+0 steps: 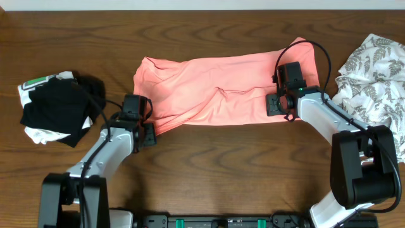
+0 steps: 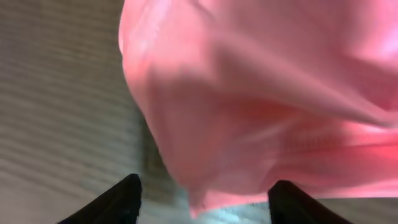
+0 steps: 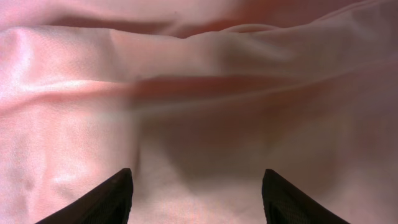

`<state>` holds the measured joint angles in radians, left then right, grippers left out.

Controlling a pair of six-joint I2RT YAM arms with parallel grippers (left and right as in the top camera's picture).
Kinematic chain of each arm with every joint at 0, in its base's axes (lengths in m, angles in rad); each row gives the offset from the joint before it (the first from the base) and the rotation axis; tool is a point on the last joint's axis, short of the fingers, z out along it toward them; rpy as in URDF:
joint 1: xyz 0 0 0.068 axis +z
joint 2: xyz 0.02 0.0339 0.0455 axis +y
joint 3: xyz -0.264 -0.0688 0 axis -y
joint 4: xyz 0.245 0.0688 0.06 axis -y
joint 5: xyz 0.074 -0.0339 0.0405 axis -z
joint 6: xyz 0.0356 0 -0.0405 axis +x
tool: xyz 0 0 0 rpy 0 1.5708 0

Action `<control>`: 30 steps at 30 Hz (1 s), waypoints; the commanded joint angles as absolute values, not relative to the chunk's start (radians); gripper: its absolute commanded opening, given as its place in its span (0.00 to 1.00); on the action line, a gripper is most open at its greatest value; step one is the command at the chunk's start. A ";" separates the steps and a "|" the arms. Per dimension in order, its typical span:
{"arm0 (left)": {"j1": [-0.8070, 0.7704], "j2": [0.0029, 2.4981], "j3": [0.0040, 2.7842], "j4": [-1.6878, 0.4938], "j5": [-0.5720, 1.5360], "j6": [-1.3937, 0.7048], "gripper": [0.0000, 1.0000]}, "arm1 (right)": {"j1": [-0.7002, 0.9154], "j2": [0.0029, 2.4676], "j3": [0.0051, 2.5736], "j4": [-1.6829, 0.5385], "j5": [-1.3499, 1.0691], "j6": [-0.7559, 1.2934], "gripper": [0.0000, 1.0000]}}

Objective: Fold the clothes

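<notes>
The left end effector (image 2: pixel 205 186) stood well open, its 2 dark fingers (image 2: pixel 121 202) wide apart with a blurred corner of the plain salmon-pink soft-fabric T-shirt (image 1: pixel 221 88) between them; nothing was pinched. The right end effector (image 3: pixel 196 180) was spread about as wide, poised low over wrinkled pink cloth and holding nothing.

From overhead, the left one sat at the shirt's near-left corner and the right one at its near-right edge. The shirt lay as a rumpled band across the middle of the dark wooden counter (image 1: pixel 209 164), a loose fold running along its near side. A white garment with a grey leaf print (image 1: pixel 373 69) lay at the far right, and a black-and-white bundle of cloth (image 1: pixel 54 107) at the far left, both apart from the shirt.

The step in hand looked like the left end effector taking hold of the near-left corner while the right one stayed still. The next move likely called for the left one alone to close on the cloth, gathering only the intended layer, before lifting to carry that corner across.
</notes>
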<state>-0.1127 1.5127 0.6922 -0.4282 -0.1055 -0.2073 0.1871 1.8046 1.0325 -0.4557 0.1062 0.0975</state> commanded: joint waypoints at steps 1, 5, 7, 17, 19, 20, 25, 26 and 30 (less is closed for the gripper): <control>-0.108 1.528 0.688 -0.409 -0.157 -0.203 0.52 | 0.182 1.814 1.032 -0.457 0.107 0.089 0.64; -0.108 1.528 0.689 -0.394 -0.170 -0.203 0.28 | 0.182 1.814 1.032 -0.457 0.107 0.089 0.63; -0.108 1.528 0.689 -0.394 -0.170 -0.203 0.21 | 0.182 1.814 1.032 -0.457 0.107 0.089 0.63; -0.108 1.507 0.691 -0.389 -0.178 -0.203 0.06 | 0.182 1.814 1.032 -0.457 0.107 0.089 0.61; -0.108 1.493 0.693 -0.380 -0.187 -0.203 0.06 | 0.182 1.814 1.032 -0.457 0.107 0.089 0.61; -0.108 1.484 0.693 -0.376 -0.197 -0.203 0.06 | 0.182 1.814 1.032 -0.457 0.107 0.089 0.61; -0.108 1.431 0.693 -0.348 -0.221 -0.204 0.06 | 0.182 1.814 1.032 -0.457 0.107 0.089 0.61; -0.108 1.425 0.693 -0.340 -0.221 -0.204 0.06 | 0.182 1.814 1.032 -0.457 0.107 0.089 0.61; -0.108 1.418 0.692 -0.280 -0.220 -0.204 0.06 | 0.182 1.814 1.032 -0.457 0.107 0.089 0.61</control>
